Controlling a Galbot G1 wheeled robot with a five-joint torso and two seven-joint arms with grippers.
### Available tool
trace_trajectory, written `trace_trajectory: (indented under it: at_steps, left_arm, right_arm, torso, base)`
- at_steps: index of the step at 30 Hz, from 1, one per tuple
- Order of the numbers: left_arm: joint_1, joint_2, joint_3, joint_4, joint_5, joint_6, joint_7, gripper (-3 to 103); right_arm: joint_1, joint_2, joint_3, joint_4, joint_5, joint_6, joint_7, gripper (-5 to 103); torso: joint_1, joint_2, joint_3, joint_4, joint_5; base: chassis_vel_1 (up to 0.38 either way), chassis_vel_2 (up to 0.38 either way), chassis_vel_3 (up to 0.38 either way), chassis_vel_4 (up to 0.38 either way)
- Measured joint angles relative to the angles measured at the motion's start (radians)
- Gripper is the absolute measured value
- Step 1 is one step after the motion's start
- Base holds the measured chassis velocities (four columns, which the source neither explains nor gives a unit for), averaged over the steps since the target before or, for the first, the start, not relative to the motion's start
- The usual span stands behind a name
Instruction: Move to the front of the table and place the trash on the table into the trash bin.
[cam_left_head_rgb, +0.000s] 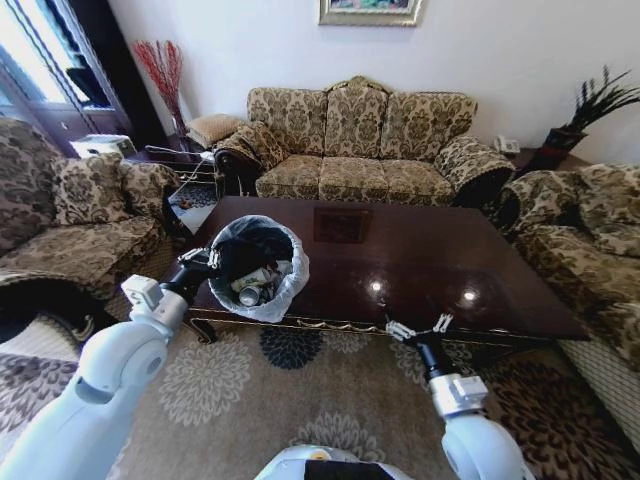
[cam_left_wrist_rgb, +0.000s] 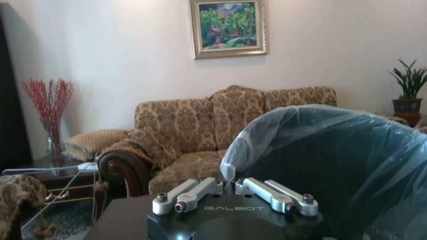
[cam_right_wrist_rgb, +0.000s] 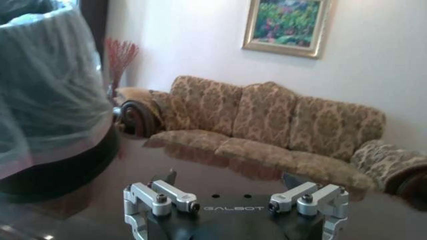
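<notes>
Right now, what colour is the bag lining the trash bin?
Translucent whitish, over the black trash bin; clearest in the head view.

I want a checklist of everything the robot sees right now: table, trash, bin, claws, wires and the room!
Surface: table top is dark and glossy, bare apart from the bin.
Job's things: bin stands at the table's front left corner, bag folded over its rim; trash lies inside, a can among it.
Clutter: nothing seen on the table.
Grippers: left gripper is at the bin's rim, jaws closed together; right gripper hovers at the table's front edge, jaws open and empty.
Cables: nothing seen on the table.
Surroundings: sofa behind the table, armchairs on both sides, patterned rug below, painting on the wall.
</notes>
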Motion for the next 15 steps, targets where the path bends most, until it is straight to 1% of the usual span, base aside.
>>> trace_trajectory:
  at_steps: [3, 7, 15]
  left_arm:
    - [0.000, -0.001, -0.004, -0.001, 0.001, 0.000, 0.000, 1]
    - [-0.004, -0.001, -0.007, -0.002, 0.001, 0.000, 0.000, 1]
    - [0.005, -0.022, -0.008, -0.016, 0.002, 0.000, 0.000, 1]
  right_arm:
    - [0.006, 0.009, -0.032, -0.006, -0.015, -0.011, 0.000, 100]
    - [0.004, 0.014, -0.050, -0.011, -0.026, -0.013, 0.000, 100]
    - [-0.008, -0.003, -0.034, -0.007, -0.019, -0.012, 0.003, 100]
  torso:
    - [0.000, 0.000, 0.000, 0.0003, 0.0003]
    - [0.000, 0.000, 0.000, 0.0002, 0.0002]
    - [-0.001, 0.000, 0.000, 0.0002, 0.0003]
  base:
    - [0.049, -0.034, -0.039, 0.032]
    - [0.083, -0.072, -0.091, 0.090]
    - [0.156, -0.147, -0.160, 0.152]
